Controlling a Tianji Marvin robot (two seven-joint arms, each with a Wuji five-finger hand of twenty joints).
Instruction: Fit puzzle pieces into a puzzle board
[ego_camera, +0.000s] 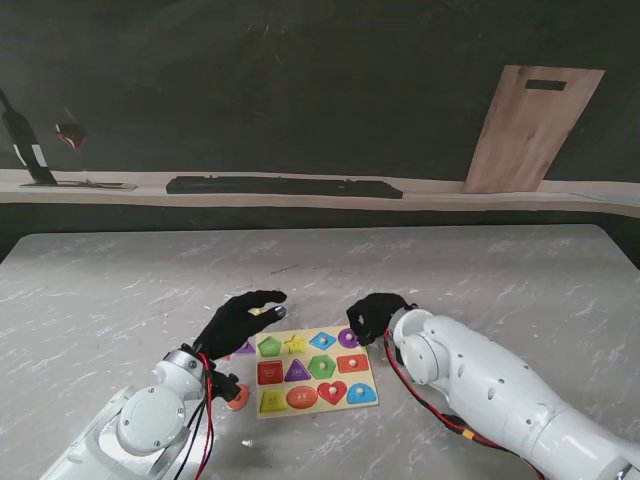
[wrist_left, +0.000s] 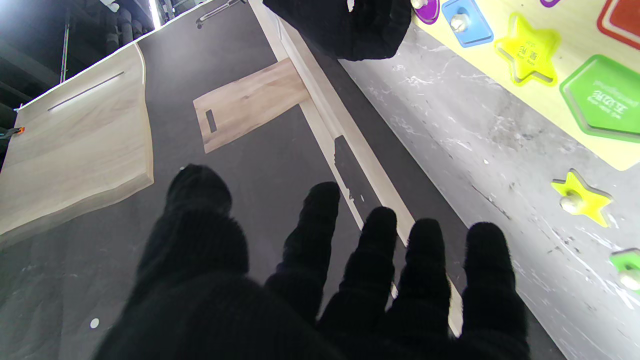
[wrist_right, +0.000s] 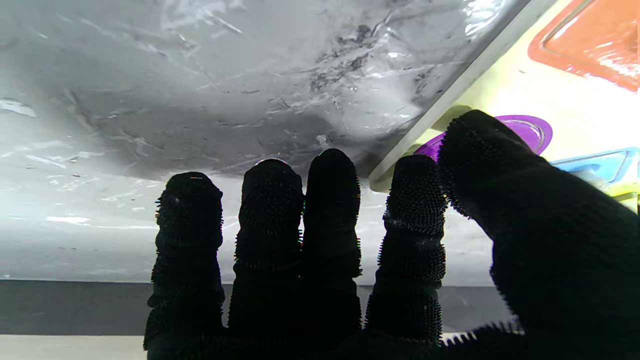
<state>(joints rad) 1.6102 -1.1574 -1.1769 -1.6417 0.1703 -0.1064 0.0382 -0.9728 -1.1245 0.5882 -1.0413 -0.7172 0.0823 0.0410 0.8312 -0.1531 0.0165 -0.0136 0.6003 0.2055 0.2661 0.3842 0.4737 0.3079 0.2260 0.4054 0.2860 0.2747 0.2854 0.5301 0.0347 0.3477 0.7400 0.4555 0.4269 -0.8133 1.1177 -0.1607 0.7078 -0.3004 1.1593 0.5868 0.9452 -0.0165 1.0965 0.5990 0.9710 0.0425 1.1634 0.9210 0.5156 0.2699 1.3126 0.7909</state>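
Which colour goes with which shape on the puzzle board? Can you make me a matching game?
Match each shape on the puzzle board to its colour.

Shapes:
1. heart
2. diamond
3. oval
4. triangle

Colours:
A. blue
B. purple
C. red
D. orange

Right pairs: 1-C, 2-A, 3-D, 4-B.
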